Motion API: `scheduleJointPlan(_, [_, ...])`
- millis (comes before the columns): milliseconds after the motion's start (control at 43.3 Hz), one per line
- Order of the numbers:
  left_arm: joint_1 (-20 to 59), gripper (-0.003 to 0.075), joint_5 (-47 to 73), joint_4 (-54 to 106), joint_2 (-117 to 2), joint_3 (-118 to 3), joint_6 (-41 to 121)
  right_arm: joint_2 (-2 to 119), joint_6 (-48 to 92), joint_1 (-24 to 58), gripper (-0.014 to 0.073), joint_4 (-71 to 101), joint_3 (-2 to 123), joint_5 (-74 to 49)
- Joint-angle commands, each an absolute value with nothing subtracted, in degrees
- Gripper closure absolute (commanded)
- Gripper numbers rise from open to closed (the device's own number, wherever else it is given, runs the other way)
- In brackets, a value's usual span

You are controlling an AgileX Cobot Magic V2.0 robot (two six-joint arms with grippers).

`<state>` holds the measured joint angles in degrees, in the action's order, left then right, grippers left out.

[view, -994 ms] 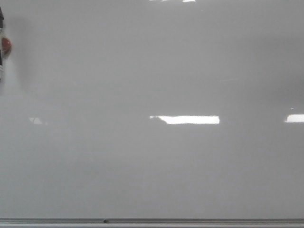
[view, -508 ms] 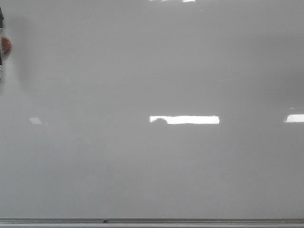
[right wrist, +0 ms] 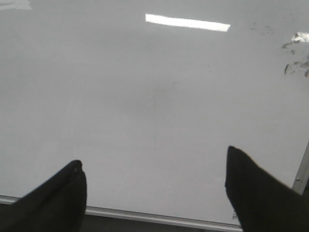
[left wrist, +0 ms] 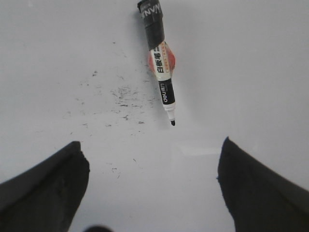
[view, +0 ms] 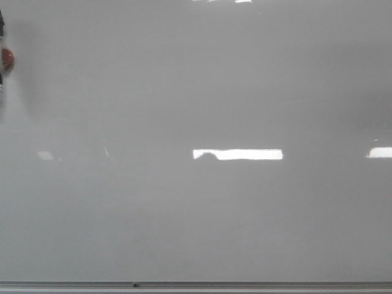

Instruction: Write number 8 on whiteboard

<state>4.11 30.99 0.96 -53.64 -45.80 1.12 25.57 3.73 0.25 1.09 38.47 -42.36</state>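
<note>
The whiteboard [view: 202, 208] fills the front view, glossy pale grey, and no number 8 shows on it. A black-and-white marker [left wrist: 160, 72] lies on the board [left wrist: 241, 72] in the left wrist view, tip uncapped, a red-orange round piece behind it. Its edge shows at the front view's far left as a marker [view: 5, 61]. My left gripper [left wrist: 152, 159] is open, short of the marker's tip, nothing between its fingers. My right gripper [right wrist: 154, 169] is open over bare board [right wrist: 145, 106] near the rail.
A grey metal rail [view: 245, 285] runs along the board's bottom edge, with a small dark spot [view: 135, 285] on it. Faint black smudges [left wrist: 120, 94] lie beside the marker. More smudges [right wrist: 294, 63] sit near the board's edge in the right wrist view.
The marker at the left edge has stayed put. Faint reflections on the board's left part have shifted slightly.
</note>
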Motion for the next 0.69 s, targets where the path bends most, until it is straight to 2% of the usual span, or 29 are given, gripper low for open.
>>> scheduleJointPlan(0, [4.5, 0.0176, 25.7, 3.2, -57.7, -49.3, 1.1, 26.4, 3.9, 0.4, -0.0013, 1.3, 40.0, -37.9])
scheduleJointPlan(370, [4.5, 0.0176, 19.7, 5.2, -73.1, -54.4, 1.1, 26.4, 3.9, 0.4, -0.0013, 1.3, 40.0, -37.9])
scheduleJointPlan(670, [4.5, 0.0176, 13.4, 5.2, -80.5, -55.3, 1.1, 26.4, 3.9, 0.4, -0.0013, 1.3, 40.0, -37.9])
